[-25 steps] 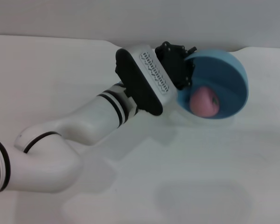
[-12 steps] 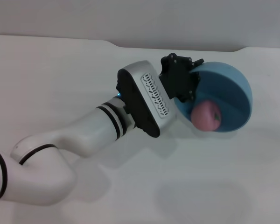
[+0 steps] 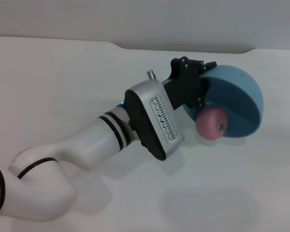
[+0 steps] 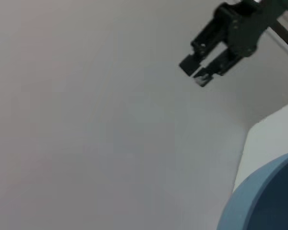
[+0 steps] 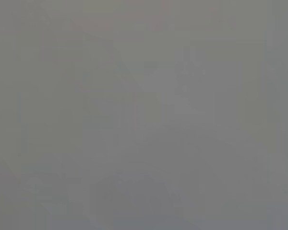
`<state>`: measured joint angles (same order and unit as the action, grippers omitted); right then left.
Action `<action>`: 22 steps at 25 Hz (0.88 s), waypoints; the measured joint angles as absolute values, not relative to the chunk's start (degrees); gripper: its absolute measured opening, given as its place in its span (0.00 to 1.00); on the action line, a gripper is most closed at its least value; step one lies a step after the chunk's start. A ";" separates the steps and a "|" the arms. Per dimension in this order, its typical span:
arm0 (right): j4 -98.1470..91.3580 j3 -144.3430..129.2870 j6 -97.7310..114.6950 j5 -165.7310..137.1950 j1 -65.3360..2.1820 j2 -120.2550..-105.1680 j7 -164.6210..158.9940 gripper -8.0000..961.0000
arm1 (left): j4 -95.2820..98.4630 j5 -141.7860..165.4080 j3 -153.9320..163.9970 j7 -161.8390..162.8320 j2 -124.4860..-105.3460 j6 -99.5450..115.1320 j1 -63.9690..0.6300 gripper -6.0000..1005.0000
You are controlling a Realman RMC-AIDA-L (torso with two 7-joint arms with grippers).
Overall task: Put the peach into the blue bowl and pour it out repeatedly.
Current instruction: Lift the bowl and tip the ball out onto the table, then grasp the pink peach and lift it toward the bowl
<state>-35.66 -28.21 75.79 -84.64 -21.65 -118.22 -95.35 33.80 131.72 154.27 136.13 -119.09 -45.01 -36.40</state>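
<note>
The blue bowl point(image 3: 238, 96) is lifted off the white table and tipped steeply on its side, its opening facing down and towards me. The pink peach point(image 3: 211, 124) sits at the bowl's lowest rim, partly over the edge. My left gripper point(image 3: 202, 79) is shut on the bowl's upper left rim and holds it in the air. A slice of the bowl's outer wall also shows in the left wrist view point(image 4: 266, 196). My right gripper point(image 4: 196, 72) shows only in the left wrist view, far off and raised against the grey wall, holding nothing.
The white table point(image 3: 63, 82) stretches all around, with its back edge against a grey wall point(image 3: 135, 19). My left arm point(image 3: 87, 140) lies across the table's left and middle. The right wrist view shows only plain grey.
My left gripper has tipped the bowl further and moved it slightly right and down. The peach has rolled from the bowl's inside down to its lower rim.
</note>
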 joint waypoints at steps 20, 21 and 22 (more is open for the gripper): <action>-34.08 -29.04 75.86 -84.62 -21.86 -118.20 -92.93 0.53 | 32.48 129.84 145.60 151.51 -119.09 -42.19 -37.99 0.01; -33.63 -29.09 75.86 -84.69 -22.01 -118.19 -92.51 0.53 | 32.88 128.66 143.07 155.20 -119.05 -42.02 -37.99 0.01; -33.20 -29.17 75.85 -84.87 -22.17 -118.19 -92.11 0.53 | 33.27 127.86 141.38 157.49 -118.97 -41.56 -38.00 0.01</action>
